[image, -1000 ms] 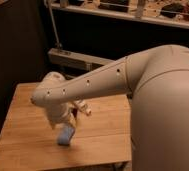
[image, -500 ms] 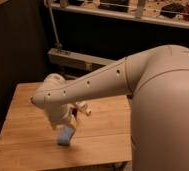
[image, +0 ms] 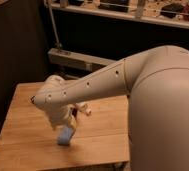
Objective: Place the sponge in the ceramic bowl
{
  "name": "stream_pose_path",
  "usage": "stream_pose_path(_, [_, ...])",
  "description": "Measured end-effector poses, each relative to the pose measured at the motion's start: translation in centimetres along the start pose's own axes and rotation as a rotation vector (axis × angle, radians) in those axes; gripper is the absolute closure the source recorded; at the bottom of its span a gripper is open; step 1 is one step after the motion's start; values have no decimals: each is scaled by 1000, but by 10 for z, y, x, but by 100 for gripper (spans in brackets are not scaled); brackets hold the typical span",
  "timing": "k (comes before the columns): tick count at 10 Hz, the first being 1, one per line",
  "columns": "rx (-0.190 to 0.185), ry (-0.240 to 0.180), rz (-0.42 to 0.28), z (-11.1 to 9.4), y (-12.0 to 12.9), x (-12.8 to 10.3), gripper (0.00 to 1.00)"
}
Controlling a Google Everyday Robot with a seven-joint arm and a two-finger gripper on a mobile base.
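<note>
The pale arm (image: 103, 82) reaches in from about 2 o'clock, down across the wooden table (image: 23, 135), its big rounded shoulder (image: 168, 115) filling the right side of the view; at its end the gripper (image: 69, 125) hangs low over the boards, pointing downward, a little towards 6 o'clock from the middle of the tabletop; right under it in the view is the sponge (image: 64, 137) – a small light-blue block, leaning slightly; whether the gripper is clamped on the sponge or merely above it, I cannot tell from here; behind the table, at 12 o'clock, a grey rail (image: 78, 60) runs along the dark wall – and higher still there is a cluttered shelf (image: 138, 12).
</note>
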State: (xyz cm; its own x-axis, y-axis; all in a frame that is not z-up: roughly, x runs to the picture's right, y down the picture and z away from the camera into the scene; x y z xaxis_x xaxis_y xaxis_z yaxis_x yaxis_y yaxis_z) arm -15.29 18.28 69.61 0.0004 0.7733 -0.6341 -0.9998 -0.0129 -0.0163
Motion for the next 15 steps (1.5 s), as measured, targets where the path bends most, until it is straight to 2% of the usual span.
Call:
stream_pose_path(3, [-60, -31, -129, 44, 14, -22, 35])
stream_pose_path(5, [-78, -35, -165, 57, 15, -30, 35])
stream_pose_path(6, [-72, -33, -171, 62, 13, -31, 35])
stream_pose_path(8, [-48, -21, -160, 71, 5, -29, 35])
stream_pose_path(11, [-1, -13, -83, 80, -4, -25, 35])
stream_pose_path(12, [-1, -15, -53, 80, -4, -25, 35])
stream_pose_path(15, [-1, -15, -47, 80, -3, -25, 35])
